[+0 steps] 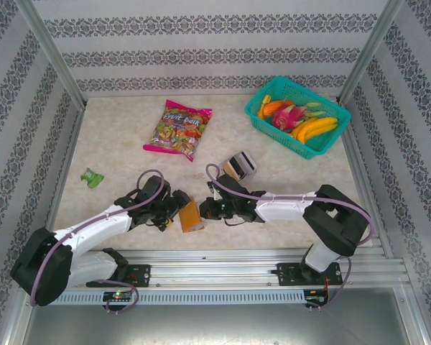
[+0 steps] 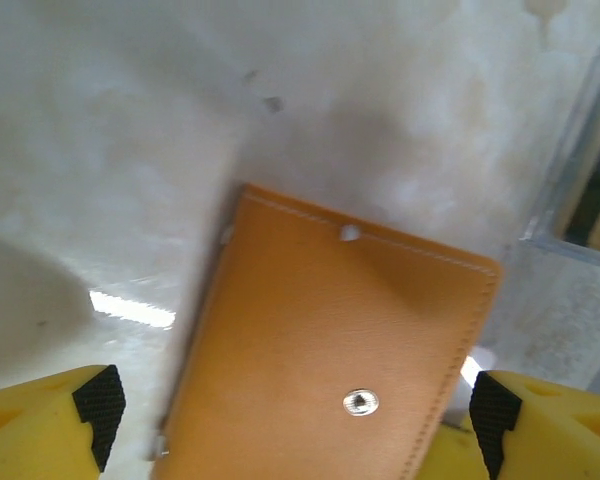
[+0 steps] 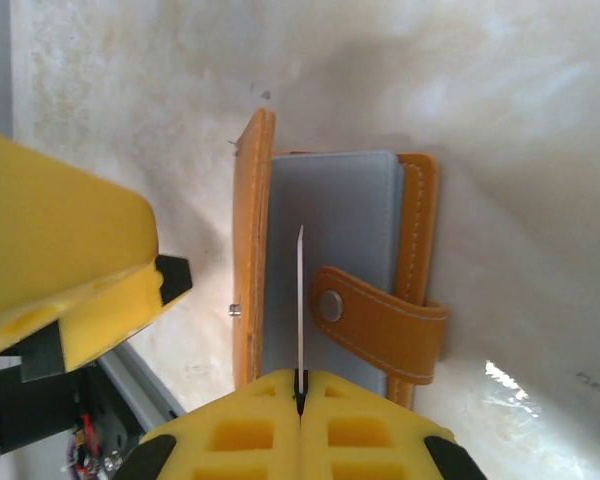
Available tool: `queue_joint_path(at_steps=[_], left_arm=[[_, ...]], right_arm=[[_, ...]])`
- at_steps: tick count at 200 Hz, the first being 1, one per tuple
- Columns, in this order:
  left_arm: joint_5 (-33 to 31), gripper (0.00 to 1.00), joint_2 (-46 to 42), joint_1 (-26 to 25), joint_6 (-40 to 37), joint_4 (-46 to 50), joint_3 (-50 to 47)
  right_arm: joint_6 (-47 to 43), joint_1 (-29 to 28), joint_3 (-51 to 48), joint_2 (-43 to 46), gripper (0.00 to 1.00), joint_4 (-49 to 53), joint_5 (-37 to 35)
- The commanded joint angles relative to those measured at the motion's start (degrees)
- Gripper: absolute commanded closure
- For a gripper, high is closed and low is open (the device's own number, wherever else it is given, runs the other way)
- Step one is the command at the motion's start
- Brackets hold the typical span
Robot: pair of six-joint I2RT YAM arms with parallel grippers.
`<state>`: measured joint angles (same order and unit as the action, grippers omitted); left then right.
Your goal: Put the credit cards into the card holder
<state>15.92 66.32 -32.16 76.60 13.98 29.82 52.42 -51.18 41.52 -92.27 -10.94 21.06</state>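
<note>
The orange-brown card holder [image 1: 190,214] lies open on the table between my two grippers. In the left wrist view its outer face [image 2: 330,350], with a metal snap, lies between the wide-apart fingers of my open left gripper [image 2: 295,425], and I cannot tell whether a pad touches it. My right gripper [image 3: 300,392] is shut on a thin credit card [image 3: 300,300], seen edge-on. The card points over the holder's grey inside [image 3: 340,230], between the raised flap [image 3: 250,250] and the snap tab [image 3: 380,322]. More credit cards [image 1: 235,167] stand in the clear tray.
The clear slotted tray [image 1: 243,164] stands just behind the grippers. A candy bag [image 1: 178,129] lies at the back middle and a teal basket [image 1: 330,136] of fruit at the back right. A small green thing [image 1: 92,177] sits at the left. Patterned walls enclose the table.
</note>
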Motion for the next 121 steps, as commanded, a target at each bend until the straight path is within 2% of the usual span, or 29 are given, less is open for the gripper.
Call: queue_joint_path(at_steps=[1,24,67,121], left_arm=[[0.5,0.07,0.1,0.3,1.1,-4.6,0.4],[0.6,0.05,-0.1,0.3,1.7,-7.1,0.0],[0.3,0.04,1.3,0.3,0.9,-4.7,1.8],[-3.0,0.20,1.0,0.3,3.4,-0.8,0.4]], right_arm=[[1.1,-0.3,-0.8,3.1,1.00,-4.2,1.5],[1.1,-0.3,-0.8,4.0,1.00,-4.1,2.6],[2.1,-0.2,-0.4,2.8,1.00,-5.8,5.3],[3.6,-0.2,-0.6,1.3,1.00,-8.4,6.8]])
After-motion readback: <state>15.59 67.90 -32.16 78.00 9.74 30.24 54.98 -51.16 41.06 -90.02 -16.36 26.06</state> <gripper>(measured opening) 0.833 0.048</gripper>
